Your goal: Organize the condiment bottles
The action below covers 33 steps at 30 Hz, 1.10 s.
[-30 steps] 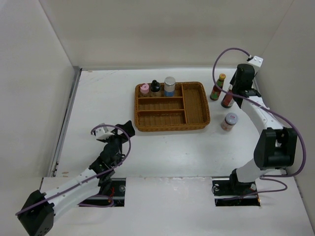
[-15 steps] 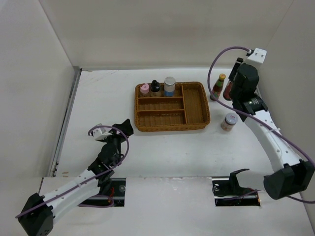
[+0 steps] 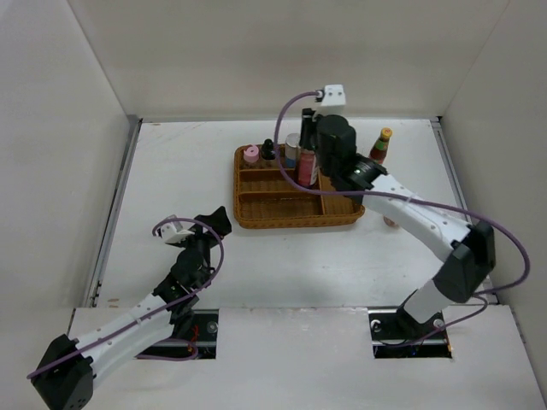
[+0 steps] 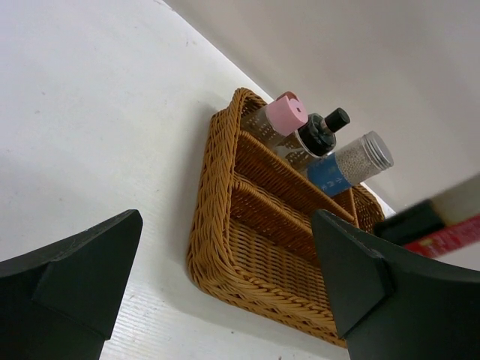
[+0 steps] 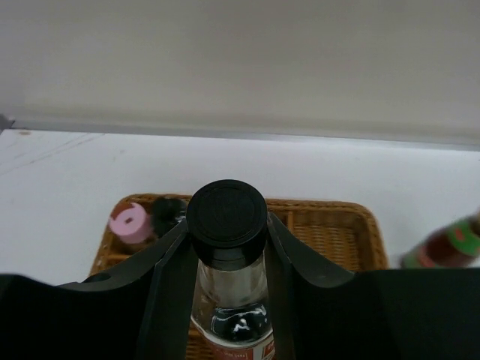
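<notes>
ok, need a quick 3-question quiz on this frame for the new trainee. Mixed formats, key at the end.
1. True or false: the right gripper is empty.
2. How many bottles stand in the back-left compartment of the wicker tray? A) two B) three C) five
3. What colour is the cap of the dark red bottle standing on the table, right of the tray?

Key:
1. False. It is shut on the clear black-capped bottle.
2. B.
3. Yellow.
</notes>
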### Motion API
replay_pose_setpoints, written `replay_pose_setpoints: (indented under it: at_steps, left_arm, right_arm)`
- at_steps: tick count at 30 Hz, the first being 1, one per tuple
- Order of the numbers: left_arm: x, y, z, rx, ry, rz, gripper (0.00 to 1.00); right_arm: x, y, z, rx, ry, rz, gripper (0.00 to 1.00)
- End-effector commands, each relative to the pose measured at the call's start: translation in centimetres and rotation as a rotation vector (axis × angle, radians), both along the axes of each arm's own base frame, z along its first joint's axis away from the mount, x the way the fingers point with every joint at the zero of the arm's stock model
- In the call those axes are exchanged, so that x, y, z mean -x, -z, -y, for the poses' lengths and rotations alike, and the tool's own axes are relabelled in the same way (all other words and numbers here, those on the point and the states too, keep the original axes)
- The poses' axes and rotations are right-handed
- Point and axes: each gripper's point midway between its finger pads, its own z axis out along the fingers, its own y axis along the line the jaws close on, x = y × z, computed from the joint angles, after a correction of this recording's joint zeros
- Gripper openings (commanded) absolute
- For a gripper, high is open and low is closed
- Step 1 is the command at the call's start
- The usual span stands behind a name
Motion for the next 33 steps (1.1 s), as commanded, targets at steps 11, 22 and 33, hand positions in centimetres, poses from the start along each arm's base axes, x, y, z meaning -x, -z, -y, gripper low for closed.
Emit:
replay_pose_setpoints:
  at_steps: [11, 22, 33]
  left_arm:
    - [1.0, 3.0, -0.3, -0.003, 0.013, -0.02, 1.0]
    - [1.0, 3.1, -0.3, -0.006, 0.01, -0.023, 1.0]
    - [1.0, 3.0, -0.2, -0.002, 0.014, -0.018, 1.0]
  right_arm:
    - [-2.5, -7.3, -14.6, -0.184, -0.226, 0.185, 0.27]
    - [-1.9, -4.5, -17.3, -0.172, -0.268, 0.148, 0.28]
    - [-0.2, 0.5, -18.1, -0.146, -0.284, 0.066, 0.29]
